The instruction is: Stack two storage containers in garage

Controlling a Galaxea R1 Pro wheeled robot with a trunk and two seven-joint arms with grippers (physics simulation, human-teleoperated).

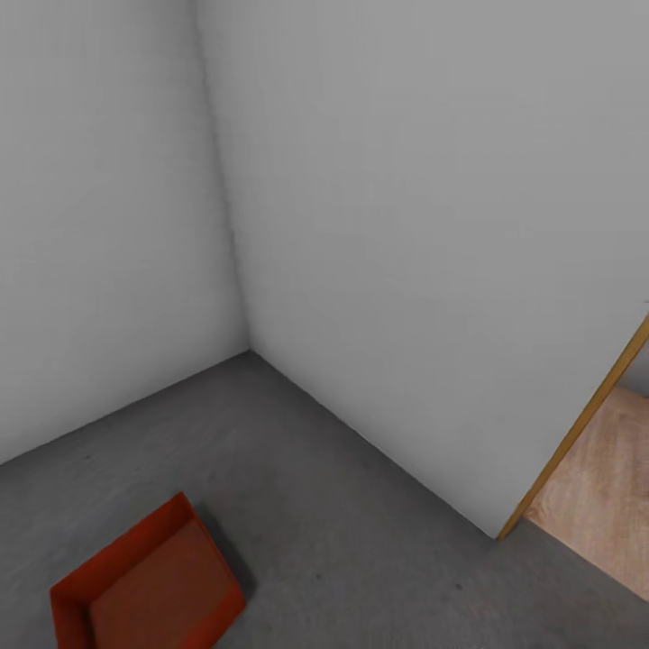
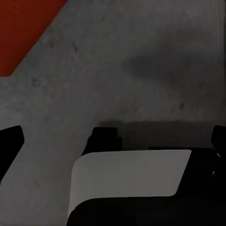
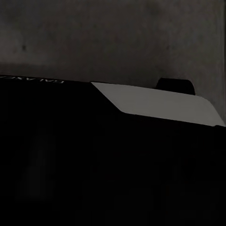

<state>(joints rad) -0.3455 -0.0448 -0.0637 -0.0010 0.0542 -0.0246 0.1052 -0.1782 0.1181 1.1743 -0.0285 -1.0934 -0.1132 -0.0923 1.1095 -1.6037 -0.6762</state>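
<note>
One red storage container (image 1: 149,586) sits on the garage floor (image 1: 361,532) near the wall corner, ready for stacking; I cannot tell if either gripper is apart or together

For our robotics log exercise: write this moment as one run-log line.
room: garage corner | container: one, on grey floor, open top | stack: not yet | doorway: right, wood floor beyond

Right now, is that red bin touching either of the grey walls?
Apart. In the head view, the storage container sits on the dark floor, with a broad strip of bare floor between it and both walls.
</note>
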